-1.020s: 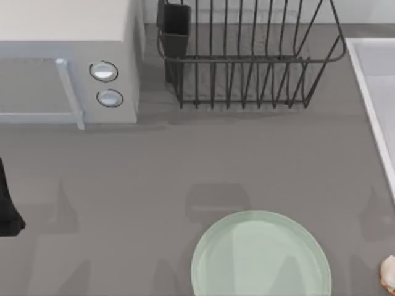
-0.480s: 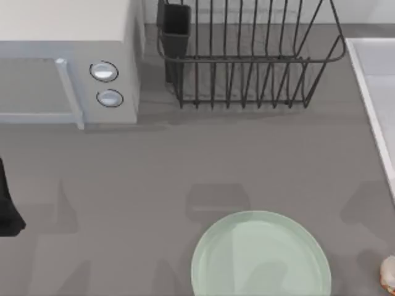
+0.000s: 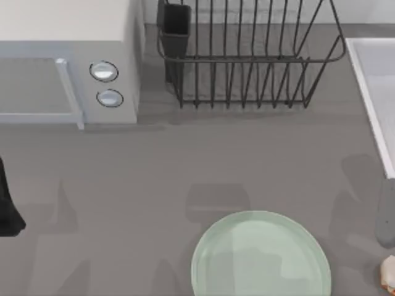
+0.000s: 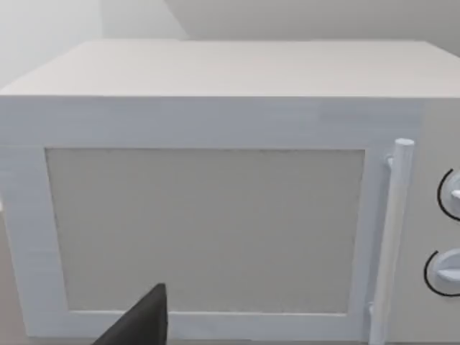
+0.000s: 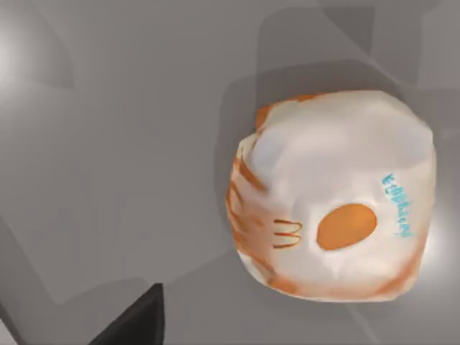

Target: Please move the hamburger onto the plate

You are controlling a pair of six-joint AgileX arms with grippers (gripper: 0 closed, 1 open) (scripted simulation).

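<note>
Table (image 3: 185, 172), top view: a grey surface carrying a microwave (image 3: 68, 61) at the rear left, a wire dish rack (image 3: 247, 55) at the rear centre and a pale raised basin edge (image 3: 376, 98) along the right side. The plate (image 3: 260, 256) lies at the front, right of centre, bare. The hamburger (image 3: 389, 273) sits on the table at the front right edge of the view, well apart from the plate's rim and partly cut off. Change over the last second — a grey part of the right arm (image 3: 386, 213) has entered at the right edge just behind the hamburger, where only shadow lay before; the hamburger and plate have not moved. Judgement: the approach is under way, the grasp not yet made. The right wrist view looks down on the wrapped hamburger (image 5: 334, 194) from close above; whether that pincer is apart or together cannot be told. Left arm (image 3: 7, 203) parked at the left edge, facing the microwave door (image 4: 205, 230). Open room — bare table between hamburger and plate, no obstacle on that path; the basin edge stands close behind the arm
</note>
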